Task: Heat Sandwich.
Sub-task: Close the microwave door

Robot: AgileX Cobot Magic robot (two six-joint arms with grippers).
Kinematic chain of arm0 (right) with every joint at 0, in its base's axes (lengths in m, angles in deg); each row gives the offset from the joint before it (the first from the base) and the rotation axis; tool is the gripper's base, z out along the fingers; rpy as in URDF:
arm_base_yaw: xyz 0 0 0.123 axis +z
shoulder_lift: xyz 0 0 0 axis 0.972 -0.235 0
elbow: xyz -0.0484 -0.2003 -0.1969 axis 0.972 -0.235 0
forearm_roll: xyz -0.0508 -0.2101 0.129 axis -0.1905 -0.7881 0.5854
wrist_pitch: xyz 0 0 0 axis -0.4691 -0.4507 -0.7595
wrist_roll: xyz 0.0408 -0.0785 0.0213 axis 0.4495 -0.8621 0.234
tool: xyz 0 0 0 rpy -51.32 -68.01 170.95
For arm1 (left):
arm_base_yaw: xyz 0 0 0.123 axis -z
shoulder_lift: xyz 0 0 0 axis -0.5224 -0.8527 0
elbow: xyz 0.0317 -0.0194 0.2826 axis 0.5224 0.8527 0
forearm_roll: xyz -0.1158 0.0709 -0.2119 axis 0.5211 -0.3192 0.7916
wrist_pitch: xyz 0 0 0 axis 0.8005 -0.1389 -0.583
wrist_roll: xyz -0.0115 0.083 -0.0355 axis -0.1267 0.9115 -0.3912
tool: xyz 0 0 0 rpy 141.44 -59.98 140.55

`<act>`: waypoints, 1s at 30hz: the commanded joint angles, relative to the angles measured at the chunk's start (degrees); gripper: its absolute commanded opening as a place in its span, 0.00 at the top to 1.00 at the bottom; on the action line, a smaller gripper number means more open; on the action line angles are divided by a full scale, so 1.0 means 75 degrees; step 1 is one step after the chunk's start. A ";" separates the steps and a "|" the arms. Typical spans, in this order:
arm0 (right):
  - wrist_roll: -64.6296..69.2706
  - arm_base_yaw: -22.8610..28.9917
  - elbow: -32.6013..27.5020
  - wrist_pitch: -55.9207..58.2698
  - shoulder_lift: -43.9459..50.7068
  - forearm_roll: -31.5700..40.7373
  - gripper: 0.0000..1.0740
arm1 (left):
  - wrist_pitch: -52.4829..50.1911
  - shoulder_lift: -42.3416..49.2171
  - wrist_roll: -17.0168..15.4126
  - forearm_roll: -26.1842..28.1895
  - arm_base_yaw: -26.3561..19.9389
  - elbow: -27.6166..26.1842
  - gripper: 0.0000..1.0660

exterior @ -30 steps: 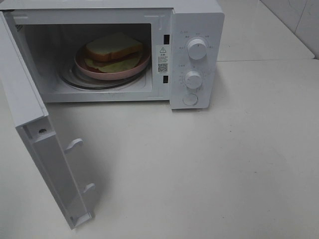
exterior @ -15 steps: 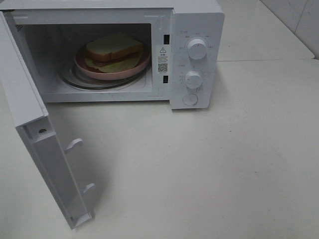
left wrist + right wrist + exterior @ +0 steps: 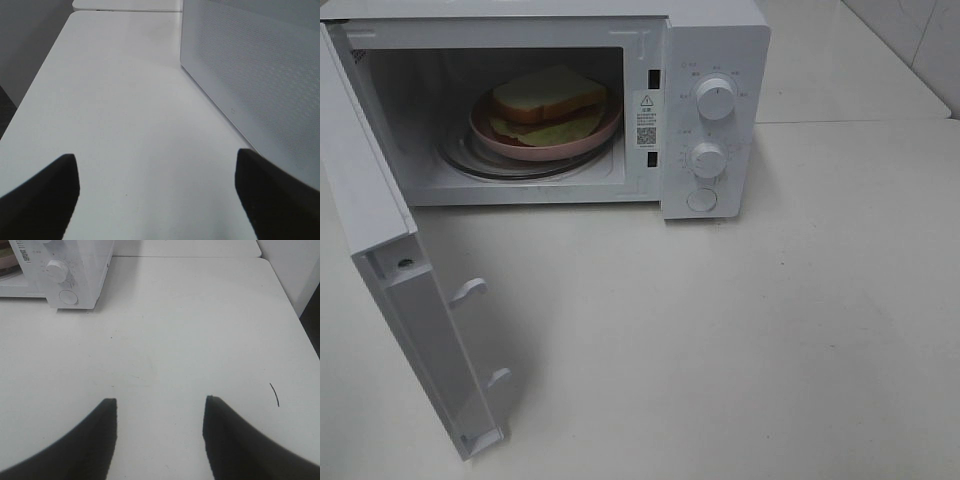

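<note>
White-bread sandwich (image 3: 548,98) sits unchanged in the microwave (image 3: 718,125), door (image 3: 415,330) open; left gripper (image 3: 157,195) and right gripper (image 3: 160,435) gape empty. Closing the door seems next.

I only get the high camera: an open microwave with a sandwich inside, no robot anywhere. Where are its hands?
Observer: Off your picture. The left fingers hang spread wide, empty, over the table.
Operator: Near the microwave?
Observer: Beside its door; I see the dotted outer face you can't.
Operator: And the right ones?
Observer: The right fingers are parted and empty too, facing the microwave's knobs.
</note>
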 commanded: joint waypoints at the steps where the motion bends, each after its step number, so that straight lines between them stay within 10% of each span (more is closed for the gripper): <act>1: -0.0084 -0.0038 0.0008 -0.0092 0.0183 0.0000 0.51 | -0.0122 0.0122 -0.0053 -0.0015 0.0038 0.0023 0.24; 30: -0.0084 -0.0038 0.0008 -0.0092 0.0183 0.0000 0.51 | -0.0122 0.0122 -0.0053 -0.0015 0.0038 0.0023 0.24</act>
